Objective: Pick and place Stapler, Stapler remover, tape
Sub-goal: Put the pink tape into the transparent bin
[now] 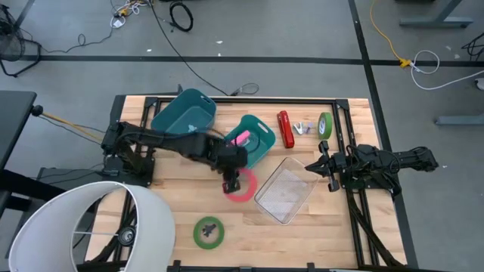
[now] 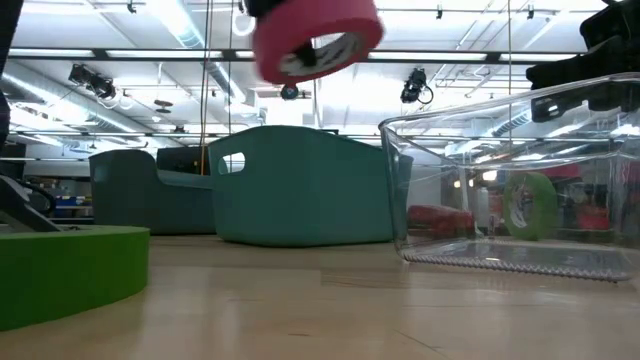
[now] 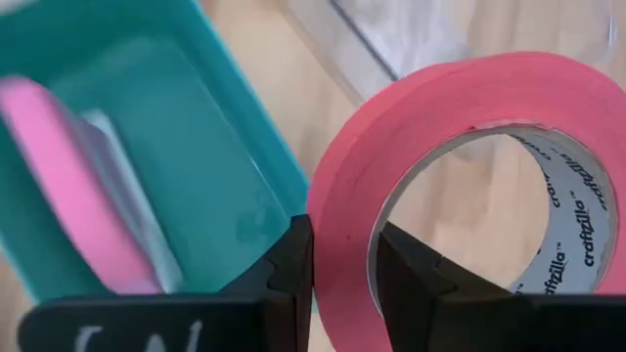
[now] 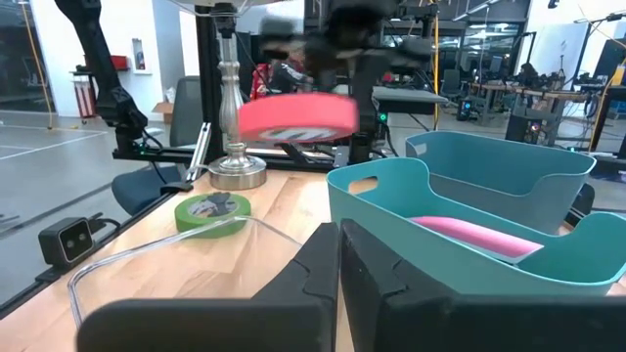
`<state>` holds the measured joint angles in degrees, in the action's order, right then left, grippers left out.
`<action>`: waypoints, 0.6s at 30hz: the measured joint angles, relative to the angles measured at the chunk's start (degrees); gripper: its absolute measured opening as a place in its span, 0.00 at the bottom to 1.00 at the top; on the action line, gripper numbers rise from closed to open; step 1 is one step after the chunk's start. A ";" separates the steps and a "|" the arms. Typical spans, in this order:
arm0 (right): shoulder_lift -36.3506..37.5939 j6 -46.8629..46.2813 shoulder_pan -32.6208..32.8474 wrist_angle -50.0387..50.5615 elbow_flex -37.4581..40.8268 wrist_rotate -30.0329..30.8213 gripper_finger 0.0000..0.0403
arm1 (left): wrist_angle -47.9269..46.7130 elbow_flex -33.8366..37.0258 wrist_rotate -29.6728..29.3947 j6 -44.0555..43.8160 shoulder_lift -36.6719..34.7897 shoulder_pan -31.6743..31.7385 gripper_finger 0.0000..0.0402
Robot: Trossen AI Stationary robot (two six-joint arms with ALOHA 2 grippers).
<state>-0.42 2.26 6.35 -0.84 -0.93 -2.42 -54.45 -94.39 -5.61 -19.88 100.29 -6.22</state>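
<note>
Left end effector (image 3: 342,279) | pinching pink tape roll (image 3: 460,186) wall, lifted off counter (image 1: 302,234) | clear bin (image 1: 286,189) just beside | right end effector (image 4: 339,256) pressed together, beyond bin

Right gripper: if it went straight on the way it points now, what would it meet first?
The shut right gripper points across the table toward the clear plastic container. Beyond lie the teal bin and the pink tape roll held by the left gripper. Height is unclear, so which of them comes first can't be told.

left arm (image 1: 162,141): black, jointed | right arm (image 1: 393,160): black | jaws: matte black, possibly ridged
</note>
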 joint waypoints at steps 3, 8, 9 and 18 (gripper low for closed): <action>0.00 0.00 0.00 0.02 0.00 0.00 0.04 | 2.45 -1.30 -0.66 0.03 0.00 2.61 0.22; 0.01 0.00 0.00 0.00 0.00 0.00 0.04 | 9.08 -2.78 -0.84 0.24 0.00 6.41 0.22; 0.00 0.00 0.02 0.00 0.00 0.00 0.04 | 10.66 -2.78 -0.81 0.26 0.00 7.14 0.22; 0.00 -0.28 0.00 -1.64 0.00 0.41 0.04 | 20.66 -2.80 -0.84 4.34 0.00 11.92 0.22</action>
<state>-0.43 1.98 6.35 -2.48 -0.93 -2.00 -33.79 -97.19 -6.45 -15.54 100.29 5.70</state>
